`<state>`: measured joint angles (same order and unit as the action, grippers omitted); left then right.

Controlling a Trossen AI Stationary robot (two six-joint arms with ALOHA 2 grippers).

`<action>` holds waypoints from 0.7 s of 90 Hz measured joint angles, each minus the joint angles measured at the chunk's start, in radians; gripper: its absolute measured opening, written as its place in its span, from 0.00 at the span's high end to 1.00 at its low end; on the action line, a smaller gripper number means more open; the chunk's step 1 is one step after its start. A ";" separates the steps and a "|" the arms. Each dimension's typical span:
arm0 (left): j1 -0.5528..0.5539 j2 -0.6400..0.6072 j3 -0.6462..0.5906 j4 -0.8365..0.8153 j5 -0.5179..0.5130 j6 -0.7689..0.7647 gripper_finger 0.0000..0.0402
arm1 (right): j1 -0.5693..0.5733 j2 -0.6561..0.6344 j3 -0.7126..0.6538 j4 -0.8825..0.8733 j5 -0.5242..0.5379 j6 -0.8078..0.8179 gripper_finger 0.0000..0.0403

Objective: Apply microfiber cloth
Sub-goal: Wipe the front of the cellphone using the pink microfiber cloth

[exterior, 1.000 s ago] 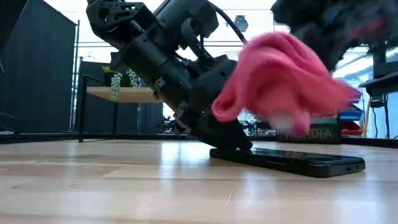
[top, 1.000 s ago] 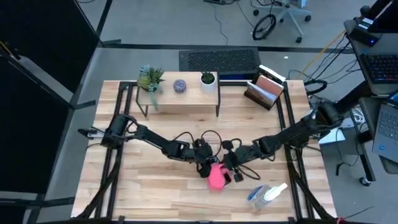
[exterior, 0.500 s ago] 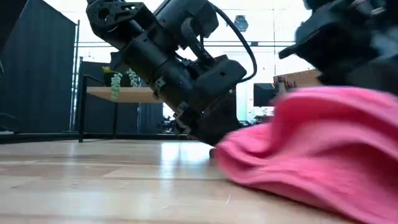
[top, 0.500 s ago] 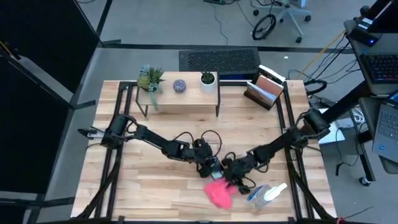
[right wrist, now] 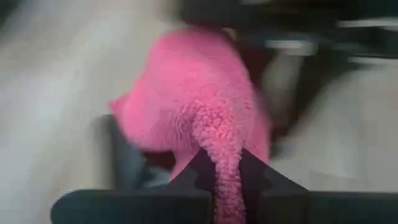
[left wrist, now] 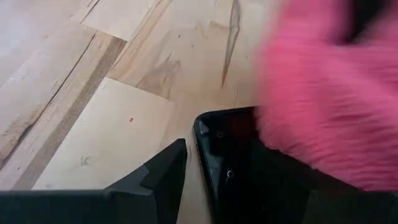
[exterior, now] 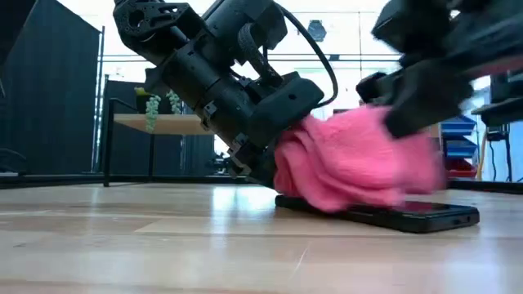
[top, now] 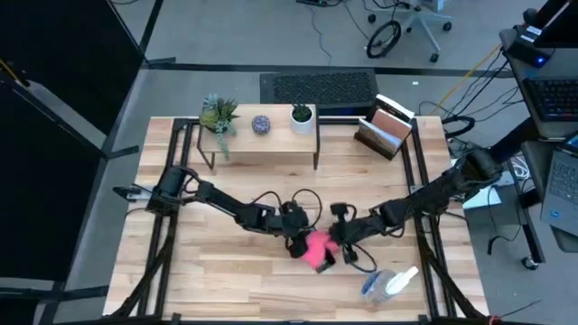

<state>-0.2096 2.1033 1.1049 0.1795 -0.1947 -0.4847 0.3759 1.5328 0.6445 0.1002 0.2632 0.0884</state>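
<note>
The wooden counter (top: 217, 271) carries everything. Near its centre the left gripper (top: 295, 242) pins the black smartphone (exterior: 409, 216) by its end, jaws clenched on the phone's edges. From three o'clock of it, the right gripper (top: 336, 242) reaches in, clenched on the microfiber cloth (top: 316, 251), whose pink bulk rests on the phone's screen. To wipe well, I judge: keep the cloth flat, pressure light, strokes along the screen while the left holds firm.
</note>
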 joint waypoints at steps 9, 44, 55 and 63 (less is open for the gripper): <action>0.000 0.000 0.000 0.000 0.001 0.000 0.59 | -0.010 0.082 0.000 -0.006 -0.020 0.029 0.99; 0.000 0.000 0.000 -0.001 0.004 0.001 0.59 | 0.168 0.131 0.003 -0.009 -0.138 0.078 0.99; 0.000 0.000 0.000 -0.001 0.005 0.001 0.59 | 0.192 0.060 -0.002 -0.075 -0.176 0.076 0.99; 0.000 0.000 0.000 -0.001 0.005 0.001 0.59 | 0.185 -0.012 -0.002 -0.076 -0.157 0.073 0.99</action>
<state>-0.2094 2.1032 1.1049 0.1787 -0.1902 -0.4837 0.5606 1.5206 0.6422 0.0243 0.1064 0.1616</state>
